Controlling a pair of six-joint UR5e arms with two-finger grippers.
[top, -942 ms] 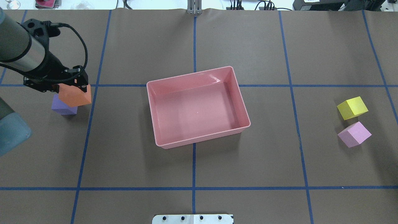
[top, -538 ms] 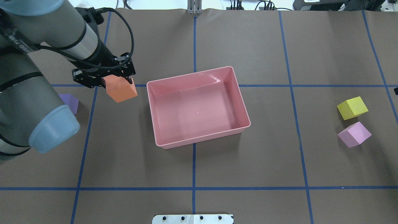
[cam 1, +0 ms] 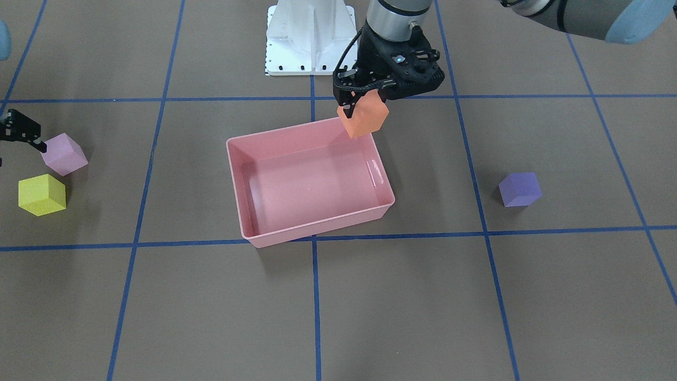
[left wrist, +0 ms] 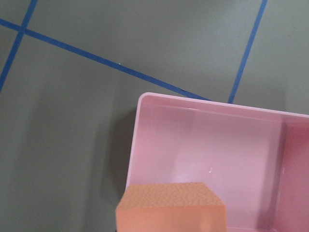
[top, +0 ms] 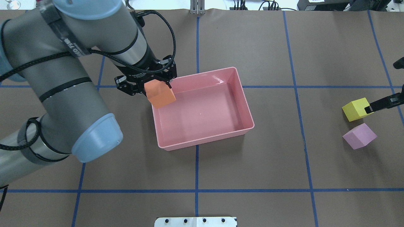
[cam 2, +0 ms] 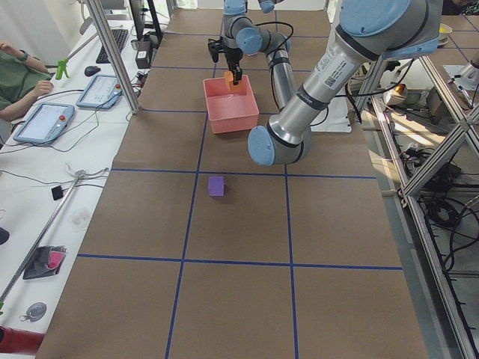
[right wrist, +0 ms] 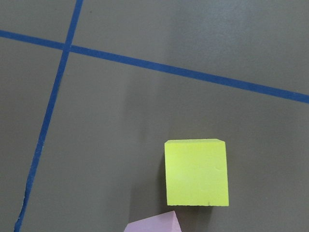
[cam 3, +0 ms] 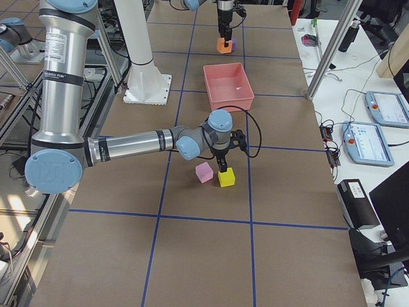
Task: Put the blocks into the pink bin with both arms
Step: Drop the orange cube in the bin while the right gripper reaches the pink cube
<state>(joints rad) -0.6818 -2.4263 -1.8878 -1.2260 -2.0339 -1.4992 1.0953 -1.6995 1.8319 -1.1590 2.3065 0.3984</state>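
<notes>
The left gripper (top: pixel 158 88) pinches the orange block (top: pixel 161 95) from two sides and holds it in the air. The block hangs over the upper left corner of the bin (top: pixel 205 140) in the overhead view, right above the rim and not yet over the middle. So this step is carrying the first block in. I think the arm should go a bit more toward the middle, then let go.

At the right edge of that view, the right gripper (top: pixel 382 87) hangs above the yellow block (top: pixel 356 109) with its fingers spread wide and nothing in them. Its next job looks like going down and squeezing that block. The pink block (top: pixel 359 136) sits just below the yellow one, so the fingers must not bump it. The purple block (cam 1: pixel 520 189) waits alone, right of the bin in the front view.

The blocks look like soft foam, dull with a bumpy skin and square edges. That should make them easy to squeeze and light to lift. The bin is smooth, shiny plastic with round corners, a thin lip and plain walls. It is empty.
</notes>
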